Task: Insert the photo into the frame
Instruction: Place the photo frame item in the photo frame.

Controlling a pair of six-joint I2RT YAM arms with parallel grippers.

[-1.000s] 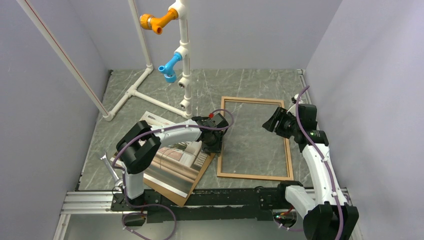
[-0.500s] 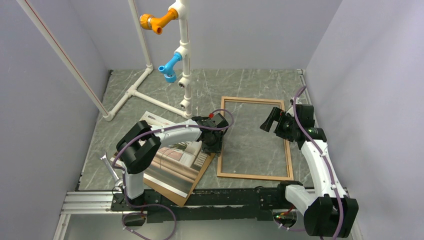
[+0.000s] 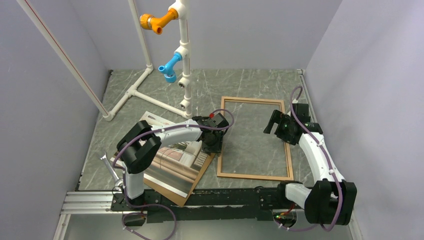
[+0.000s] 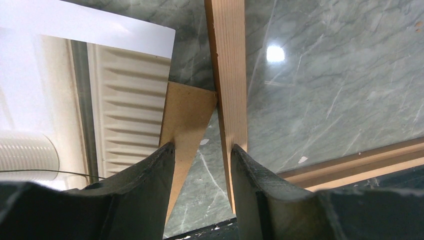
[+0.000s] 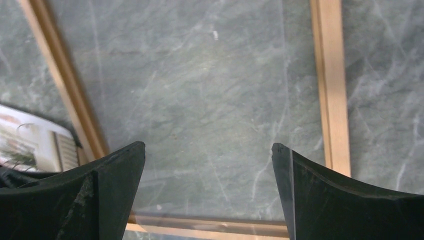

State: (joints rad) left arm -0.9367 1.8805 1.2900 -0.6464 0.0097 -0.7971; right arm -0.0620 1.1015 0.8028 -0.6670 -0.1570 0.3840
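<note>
The frame [image 3: 220, 145] lies flat on the marble table right of centre, the table showing through its glass. To its left the photo [image 3: 172, 162] lies face up on a brown hardboard sheet [image 3: 199, 176]. My left gripper [image 3: 214, 145] sits low at the frame's left rail, open. In the left wrist view its left finger [image 4: 150, 185] is over the hardboard corner [image 4: 187, 115], its right one over the frame's rail [image 4: 227, 75]. Some hardboard, bare table and the rail's edge show between them, beside the photo [image 4: 120, 100]. My right gripper [image 3: 271, 122] hangs wide open and empty above the glass [image 5: 207, 146], near the right rail [image 5: 330, 85].
A white pipe stand [image 3: 182, 55] with orange and blue fittings rises at the back left. Grey walls close in left, right and behind. A metal rail [image 3: 90, 200] runs along the near edge. A small metal tool [image 3: 110, 167] lies by the left arm's base.
My right gripper's jaws have spread wide, and it has shifted slightly back towards the frame's right rail. The left arm, photo and frame have not moved.
</note>
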